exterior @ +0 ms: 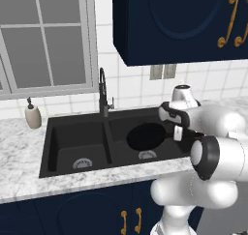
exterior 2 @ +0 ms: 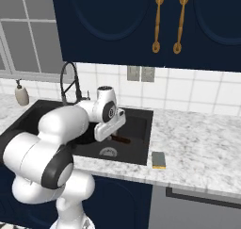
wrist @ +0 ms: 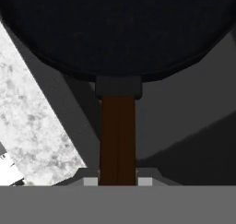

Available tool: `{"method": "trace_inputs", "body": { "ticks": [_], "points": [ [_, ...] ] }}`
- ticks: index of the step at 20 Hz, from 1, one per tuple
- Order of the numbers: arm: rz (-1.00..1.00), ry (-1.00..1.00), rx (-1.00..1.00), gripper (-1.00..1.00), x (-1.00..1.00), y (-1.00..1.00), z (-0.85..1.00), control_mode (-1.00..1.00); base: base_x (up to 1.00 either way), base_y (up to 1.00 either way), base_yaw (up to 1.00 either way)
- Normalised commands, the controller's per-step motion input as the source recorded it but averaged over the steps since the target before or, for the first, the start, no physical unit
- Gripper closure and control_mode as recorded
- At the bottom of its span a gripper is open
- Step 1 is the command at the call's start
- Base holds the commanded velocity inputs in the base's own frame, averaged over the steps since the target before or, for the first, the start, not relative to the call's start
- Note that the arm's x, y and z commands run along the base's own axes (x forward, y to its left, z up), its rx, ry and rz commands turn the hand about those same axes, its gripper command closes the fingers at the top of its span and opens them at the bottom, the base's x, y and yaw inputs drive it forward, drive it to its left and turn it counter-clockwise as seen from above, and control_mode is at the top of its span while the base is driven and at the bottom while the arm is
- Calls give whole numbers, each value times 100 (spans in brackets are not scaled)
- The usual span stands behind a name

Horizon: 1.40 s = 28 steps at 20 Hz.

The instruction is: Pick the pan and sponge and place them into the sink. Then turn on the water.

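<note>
hand view looks straight down the brown handle of the pan [wrist: 118,29], which runs up from between the two finger tips of the hand [wrist: 118,180], clamped tight on it. left base view shows the round, shallow black pan [exterior: 145,135] held over the right basin of the sink [exterior: 72,137], above that basin's silver drain, with the white arm reaching in from the right. whether the pan's base touches the basin floor cannot be told. the first step of the task, getting the pan into the sink, looks all but done. the next move, by this reading, calls for lowering the pan until it rests flat, letting go of the handle, and lifting the hand away without dragging the pan along. right base view shows the sponge [exterior 2: 158,159], a small yellow block with a grey-green top, lying on the marble worktop [exterior 2: 202,143] just beside the sink's right edge, not yet collected. the dark gooseneck faucet [exterior: 103,95] stands behind the divider between the basins with no stream at its spout, so the water is not yet on.
</note>
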Motion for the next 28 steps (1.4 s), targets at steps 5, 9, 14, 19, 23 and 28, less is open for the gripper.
{"method": "trace_inputs", "body": {
  "ticks": [5,9,14,19,23,28],
  "points": [
    [7,1,0,100,24,12,-25,-100,0,0,0],
    [5,0,0,100,18,8,-19,-100,0,0,0],
    [3,0,0,100,20,0,-26,-100,0,0,0],
    [2,0,0,100,21,0,-25,-100,0,0,0],
    [3,0,0,100,19,0,-27,-100,0,0,0],
    [3,0,0,100,16,0,-30,-100,0,0,0]
  ]
}}
